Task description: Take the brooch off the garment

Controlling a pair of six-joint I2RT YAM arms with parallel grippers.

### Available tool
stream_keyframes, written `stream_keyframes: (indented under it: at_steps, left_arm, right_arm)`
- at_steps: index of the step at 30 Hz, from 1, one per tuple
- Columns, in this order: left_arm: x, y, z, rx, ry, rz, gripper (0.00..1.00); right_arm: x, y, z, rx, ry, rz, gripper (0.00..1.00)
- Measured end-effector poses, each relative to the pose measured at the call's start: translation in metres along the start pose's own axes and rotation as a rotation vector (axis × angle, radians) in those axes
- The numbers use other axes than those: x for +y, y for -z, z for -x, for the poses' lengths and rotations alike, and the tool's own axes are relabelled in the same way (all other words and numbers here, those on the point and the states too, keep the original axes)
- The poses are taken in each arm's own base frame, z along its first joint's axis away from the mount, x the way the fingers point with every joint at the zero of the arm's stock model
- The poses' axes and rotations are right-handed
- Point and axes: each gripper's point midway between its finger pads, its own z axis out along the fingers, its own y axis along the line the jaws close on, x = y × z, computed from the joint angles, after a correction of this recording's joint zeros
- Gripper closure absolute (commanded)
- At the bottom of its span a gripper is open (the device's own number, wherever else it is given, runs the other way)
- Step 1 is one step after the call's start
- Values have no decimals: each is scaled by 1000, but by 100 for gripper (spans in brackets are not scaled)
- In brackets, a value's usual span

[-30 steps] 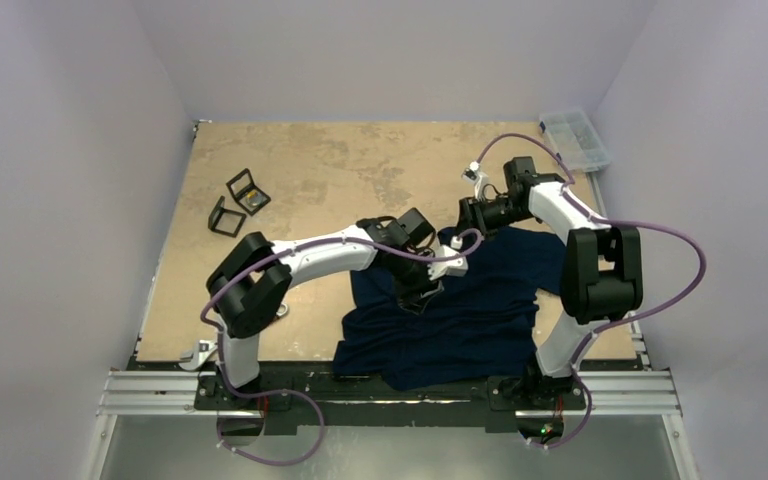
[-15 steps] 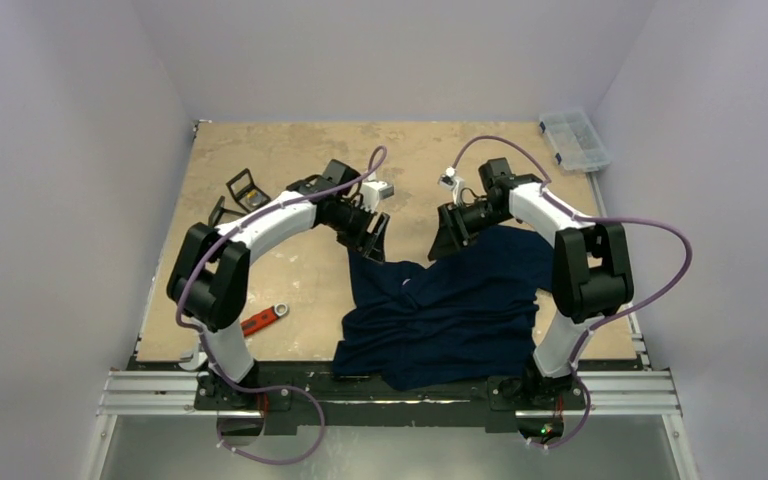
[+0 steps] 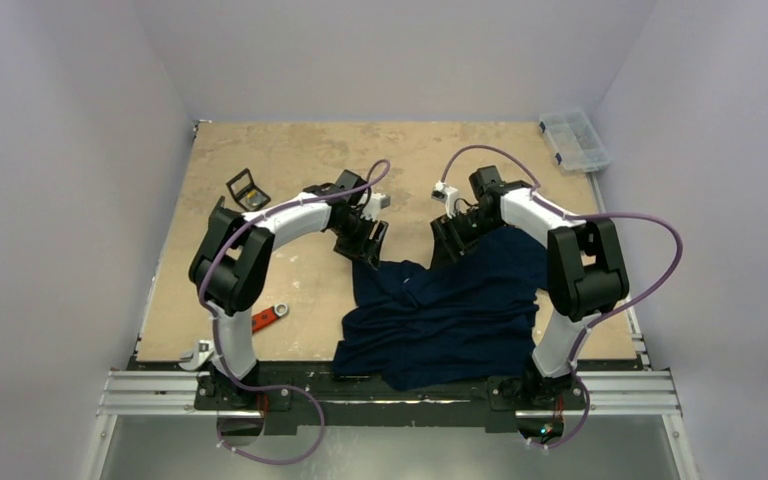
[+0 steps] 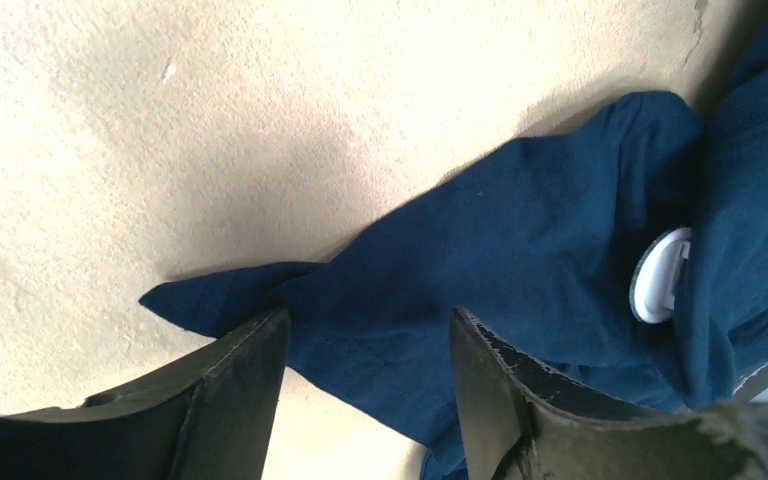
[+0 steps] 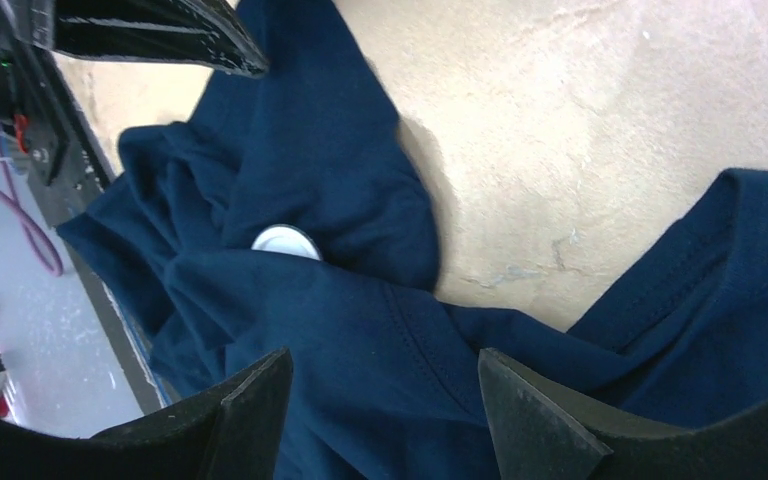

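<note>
We see our left gripper [image 4: 365, 330] released, its jaws apart just above a pointed corner of the shirt [image 3: 450, 310] and gripping nothing. Our right gripper [image 5: 380, 365] is released too, its jaws apart over the shirt's far edge. Between the two grippers lies the brooch [image 4: 660, 275], a white round disc half tucked into a fold of the cloth. The shirt lies crumpled on the table [image 3: 290, 160], towards its near edge.

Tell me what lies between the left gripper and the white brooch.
Only navy cloth of the garment lies between the left gripper and the brooch, as the left wrist view shows.
</note>
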Motion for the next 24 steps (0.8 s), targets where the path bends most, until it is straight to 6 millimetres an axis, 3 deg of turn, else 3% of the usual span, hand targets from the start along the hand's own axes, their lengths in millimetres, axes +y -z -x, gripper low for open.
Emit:
stream_keyframes:
  at_steps: [3,6,7,11,14,16,20,24]
  left_arm:
    - [-2,-5,3,5,-12,12,58]
    - [-5,-10,6,12,-15,17,94]
    - [-5,-12,5,17,-15,17,100]
    - [-3,-13,4,26,-8,14,100]
    - [5,-6,7,16,7,17,100]
    - [14,6,10,-11,17,28,100]
    - [28,51,22,-125,3,65,100]
    - [27,83,27,-218,-42,97,100]
  right_arm:
    - [-7,-3,-10,30,-3,-27,31]
    - [-12,-4,-21,60,-3,-50,39]
    - [-13,-5,-23,66,-2,-54,43]
    - [-18,-5,-27,79,12,-72,70]
    - [-18,-5,-26,77,30,-69,97]
    - [-17,-5,-25,75,48,-62,100]
    - [-12,-3,-20,55,102,-35,100]
    - [-4,2,-16,36,158,-6,100]
